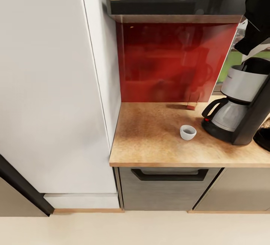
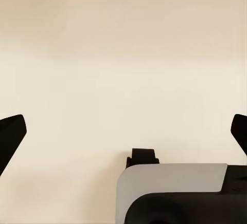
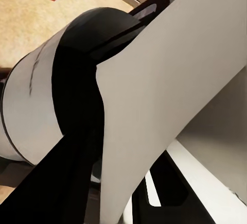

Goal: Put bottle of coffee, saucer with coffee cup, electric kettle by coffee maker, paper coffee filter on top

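Observation:
The coffee maker [image 1: 240, 102] stands at the right end of the kitchen countertop [image 1: 150, 144], its glass carafe handle facing left. The white coffee cup [image 1: 188, 132] sits alone on the wood, left of the carafe. My right gripper [image 1: 255, 44] hangs just above the machine, shut on the off-white paper coffee filter [image 3: 164, 95], which hangs over the white basket [image 3: 31, 111]. My left gripper [image 2: 123, 131] is low over the floor, its fingertips [image 2: 11, 135] wide apart and empty. The black kitchen shelf [image 1: 176, 7] runs above the red backsplash. The saucer, kettle and bottle of coffee are out of view.
A tall white cabinet [image 1: 48, 87] closes off the counter's left side. A grey drawer front [image 1: 168, 185] with a black handle sits below. A small reddish thing [image 1: 191, 106] stands at the backsplash. A black object [image 1: 263, 139] is cut off at the right edge.

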Robot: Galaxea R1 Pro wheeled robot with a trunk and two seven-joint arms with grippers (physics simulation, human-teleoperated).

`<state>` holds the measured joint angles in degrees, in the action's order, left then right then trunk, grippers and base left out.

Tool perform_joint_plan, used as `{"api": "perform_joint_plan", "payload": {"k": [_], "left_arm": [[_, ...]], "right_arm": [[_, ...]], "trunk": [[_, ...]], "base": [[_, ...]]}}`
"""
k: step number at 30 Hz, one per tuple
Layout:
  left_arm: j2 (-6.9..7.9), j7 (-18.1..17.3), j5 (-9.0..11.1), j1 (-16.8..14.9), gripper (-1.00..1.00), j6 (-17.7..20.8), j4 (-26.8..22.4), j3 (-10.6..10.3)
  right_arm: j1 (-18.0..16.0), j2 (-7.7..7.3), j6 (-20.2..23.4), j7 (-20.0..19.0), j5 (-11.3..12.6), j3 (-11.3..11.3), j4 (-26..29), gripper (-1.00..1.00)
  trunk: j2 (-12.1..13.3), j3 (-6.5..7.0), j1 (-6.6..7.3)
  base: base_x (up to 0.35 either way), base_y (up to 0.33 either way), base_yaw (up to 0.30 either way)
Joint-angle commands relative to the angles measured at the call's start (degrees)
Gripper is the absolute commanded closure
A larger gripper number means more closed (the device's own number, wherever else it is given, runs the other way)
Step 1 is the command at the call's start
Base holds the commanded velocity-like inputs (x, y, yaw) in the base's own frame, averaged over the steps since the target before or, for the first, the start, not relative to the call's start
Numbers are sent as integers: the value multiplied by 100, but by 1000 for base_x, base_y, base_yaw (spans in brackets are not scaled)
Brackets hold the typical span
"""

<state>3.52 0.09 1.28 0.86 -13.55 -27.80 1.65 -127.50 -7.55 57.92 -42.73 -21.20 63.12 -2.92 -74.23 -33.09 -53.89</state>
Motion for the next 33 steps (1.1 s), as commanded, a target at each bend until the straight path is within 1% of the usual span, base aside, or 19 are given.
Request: {"api": "perform_joint_plan", "payload": {"k": [1,22,33], "left_arm": [[0,1,13,2,-100,-7,-8,2],[0,1,13,2,-100,-7,-8,2],[0,0,13,2,-100,-7,-13,2]], "right_arm": [[-4,-1,9,-49,-42,-2,2,100],[-3,-1,9,-45,-42,-2,2,100],[-3,-9,9,-43,-42,-2,2,100]], "trunk": [[-3,-4,-1],[-3,-4,-1],[-3,-4,-1]], "base": [[34,-13,0],[53,-8,0],[10,0,0]]}}
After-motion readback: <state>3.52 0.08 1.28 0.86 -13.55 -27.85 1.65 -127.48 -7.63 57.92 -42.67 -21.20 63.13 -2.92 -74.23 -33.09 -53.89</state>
